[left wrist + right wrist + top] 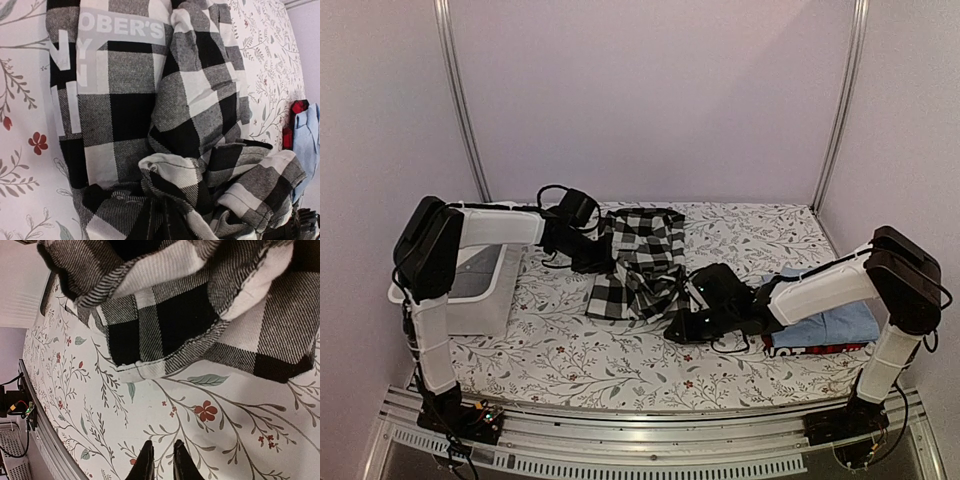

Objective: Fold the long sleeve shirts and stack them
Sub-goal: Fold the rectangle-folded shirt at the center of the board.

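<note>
Left gripper (159, 222) clamped on a bunched fold of the checked shirt (150, 100), shirt spread mid-table, right gripper (163, 465) drawn nearly together on nothing, held over the flowered tablecloth (150, 415) beside the shirt's hem, blue shirt (835, 325) and red-and-black shirt (820, 349) seen together at the right.

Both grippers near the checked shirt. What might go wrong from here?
1. Right gripper is nearly shut over bare floral tablecloth, apart from the checked shirt: probably no grip, so a lift would be one-sided.
2. Left gripper pinches bunched layers; the fold may come out crooked.
3. Right arm runs close by the light blue shirt and might drag it.
</note>
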{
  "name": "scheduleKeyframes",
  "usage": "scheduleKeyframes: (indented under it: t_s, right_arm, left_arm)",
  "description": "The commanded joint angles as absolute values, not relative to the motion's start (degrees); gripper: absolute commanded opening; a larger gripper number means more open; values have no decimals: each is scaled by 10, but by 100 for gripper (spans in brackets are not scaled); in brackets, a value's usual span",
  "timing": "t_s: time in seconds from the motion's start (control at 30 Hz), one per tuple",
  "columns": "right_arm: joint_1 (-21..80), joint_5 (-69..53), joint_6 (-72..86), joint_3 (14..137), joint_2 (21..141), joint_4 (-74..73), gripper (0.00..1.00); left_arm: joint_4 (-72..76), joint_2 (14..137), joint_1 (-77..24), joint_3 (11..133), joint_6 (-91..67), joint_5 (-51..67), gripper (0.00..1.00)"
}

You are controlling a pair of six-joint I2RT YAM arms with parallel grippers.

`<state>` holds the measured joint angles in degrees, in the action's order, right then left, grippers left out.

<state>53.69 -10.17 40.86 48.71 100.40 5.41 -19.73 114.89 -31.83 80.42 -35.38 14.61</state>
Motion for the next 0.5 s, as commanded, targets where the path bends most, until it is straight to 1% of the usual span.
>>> scheduleKeyframes:
  t_s: [0.0,0.23,0.47]
  right_arm:
    - [535,-115,423,507,1044,89,14]
    - [500,-141,434,560,1094,97,14]
    - [472,-156,439,588,1092,94,16]
  left_arm:
    - [-219,1166,-308,818,-344,159,8]
    - [-221,1156,-303,813,-339,160,8]
    - [-219,1146,-301,806,-335,163,8]
